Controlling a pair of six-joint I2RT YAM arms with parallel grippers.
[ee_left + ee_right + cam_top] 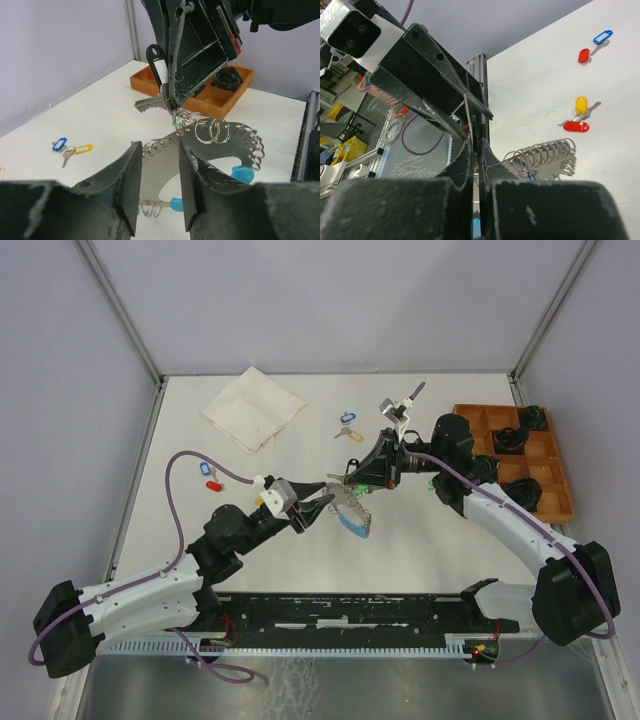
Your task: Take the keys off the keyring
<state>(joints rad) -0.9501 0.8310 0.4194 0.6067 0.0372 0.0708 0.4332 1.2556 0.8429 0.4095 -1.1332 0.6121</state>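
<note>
Find the keyring [353, 516] at the middle of the counter [420, 560], strung between both hands, its curve lying crosswise to the left hand [159, 155]. Read that hand as straddling the silvery stretch with jaws apart (pinching or only flanking, cannot tell), the right hand [347, 485] as clamped shut on a dark-tagged key [149, 104] above and beyond. Expect the pull to run up and away along the split rings [212, 131].

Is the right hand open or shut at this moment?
The right hand is shut: in the right wrist view its fingers press together, without gap, on a thin silver key.
</note>
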